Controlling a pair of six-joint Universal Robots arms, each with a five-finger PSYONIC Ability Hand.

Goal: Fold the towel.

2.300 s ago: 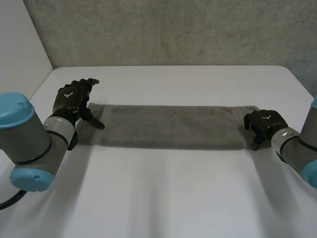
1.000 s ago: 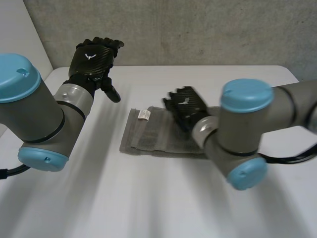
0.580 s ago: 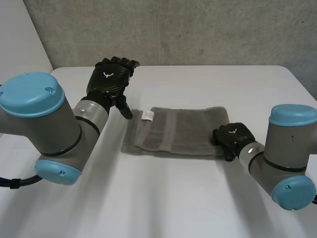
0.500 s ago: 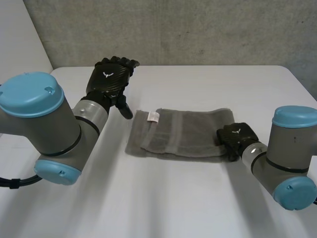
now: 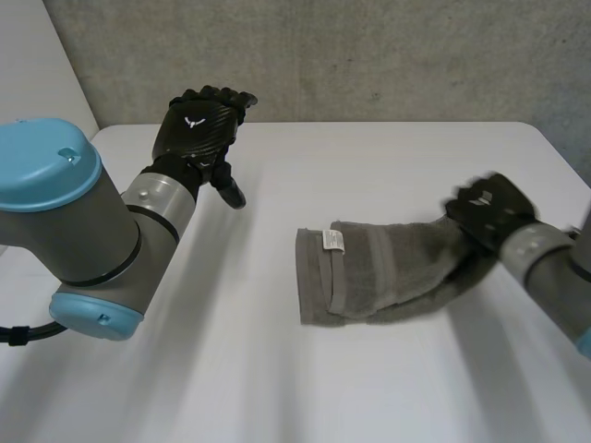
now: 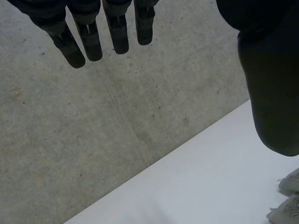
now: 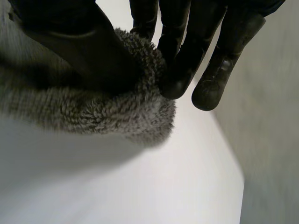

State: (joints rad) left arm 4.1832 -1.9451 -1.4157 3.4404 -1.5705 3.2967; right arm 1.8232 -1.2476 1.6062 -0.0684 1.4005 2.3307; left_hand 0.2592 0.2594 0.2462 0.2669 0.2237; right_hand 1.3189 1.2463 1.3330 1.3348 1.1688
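The grey towel [image 5: 383, 272] lies folded on the white table [image 5: 277, 388], right of centre, with a small white label on its left part. My right hand [image 5: 487, 210] is at the towel's right end, lifted a little off the table. In the right wrist view its thumb and fingers [image 7: 182, 60] pinch the fluffy towel edge [image 7: 117, 112]. My left hand [image 5: 199, 125] is raised over the table's back left, well apart from the towel, its fingers [image 6: 88, 39] straight and holding nothing. A bit of the towel [image 6: 286, 200] shows beyond the left hand's thumb.
A grey concrete wall [image 5: 369, 55] runs behind the table's far edge. My left arm [image 5: 65, 231] stretches over the table's left side. Bare table lies in front of the towel and to its left.
My right hand has pulled the towel's right end toward the right and lifted it, dragging the folded towel along the table. The left hand has stayed raised and open.
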